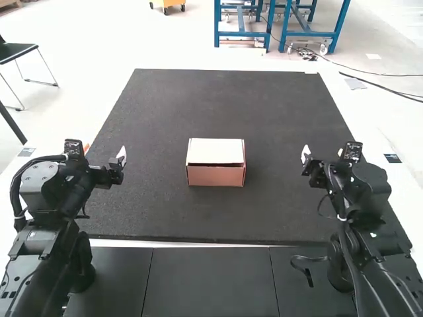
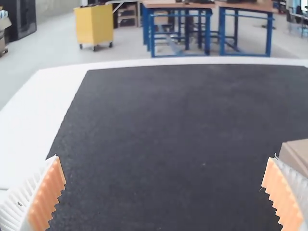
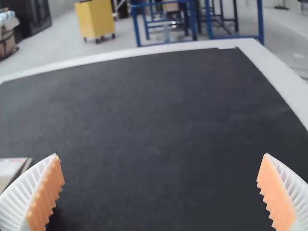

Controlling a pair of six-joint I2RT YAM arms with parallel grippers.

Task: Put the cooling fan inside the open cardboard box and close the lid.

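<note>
Closed brown cardboard box (image 1: 216, 162) stood centred on the black mat (image 1: 264, 112), well clear of its edges, contents hidden. Left hand (image 1: 121, 157) and right hand (image 1: 305, 156) gaped wide, empty.

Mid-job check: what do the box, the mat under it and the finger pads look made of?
Box: plain brown cardboard, matte, with a paler top and folded edges. Mat: black, finely grainy and unshiny, likely rubber or foam; cannot tell which. Pads of the left end effector: orange, toothed, probably soft rubber or plastic, on white ribbed fingers.
</note>
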